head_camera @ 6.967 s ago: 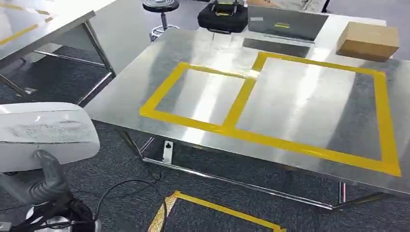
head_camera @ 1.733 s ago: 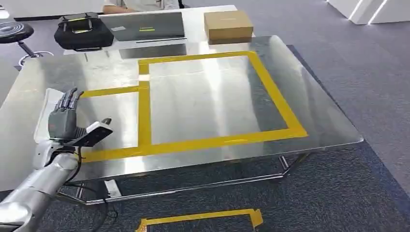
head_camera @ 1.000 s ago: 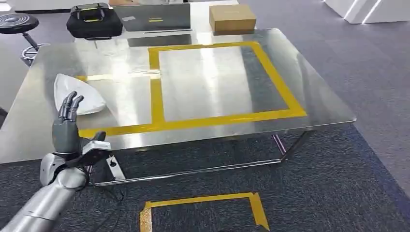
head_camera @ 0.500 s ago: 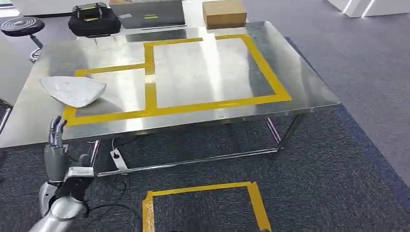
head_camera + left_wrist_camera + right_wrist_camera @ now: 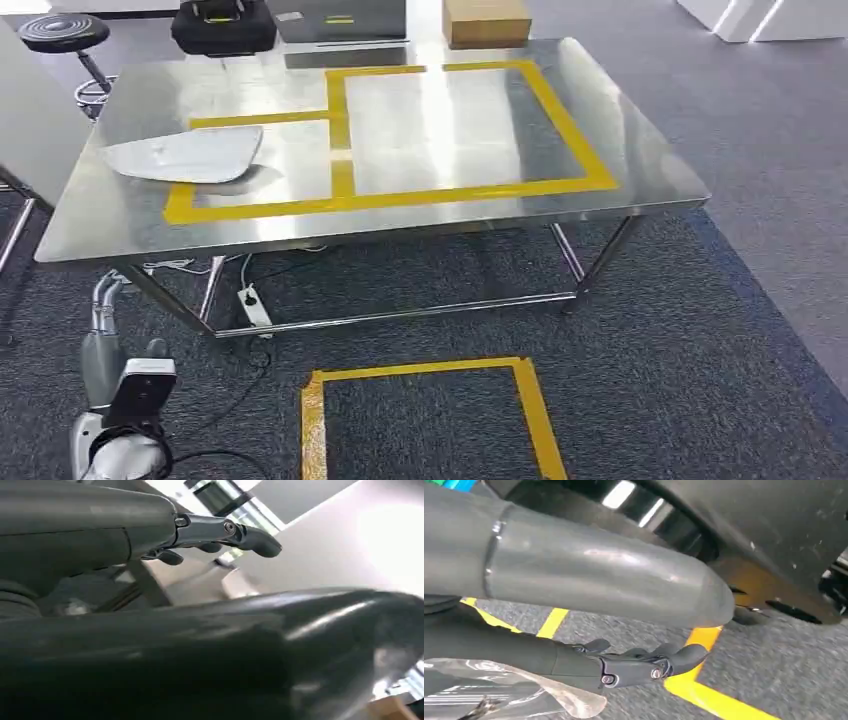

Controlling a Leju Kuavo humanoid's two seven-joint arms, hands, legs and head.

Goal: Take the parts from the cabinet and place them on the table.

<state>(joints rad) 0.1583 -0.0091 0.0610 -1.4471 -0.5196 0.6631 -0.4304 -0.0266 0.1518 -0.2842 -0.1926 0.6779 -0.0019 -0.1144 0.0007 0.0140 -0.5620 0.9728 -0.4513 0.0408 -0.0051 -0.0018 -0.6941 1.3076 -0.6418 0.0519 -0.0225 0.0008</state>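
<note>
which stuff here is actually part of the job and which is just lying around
Part of the job:
- flat white part, lying on the table's left side
- shiny steel table with yellow tape frames
- left hand, empty, low beside the table

Just lying about:
- black bag
- grey laptop
- brown cardboard box
- black round stool
- white power strip on the carpet

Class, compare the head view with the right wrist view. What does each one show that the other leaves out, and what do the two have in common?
Head view: the steel table with a white part lying on it, and the left hand held low beside the table, holding nothing.
Right wrist view: the right hand, with clear plastic beside its fingers; whether they hold it is unclear.
Shared: yellow floor tape on grey carpet.
</note>
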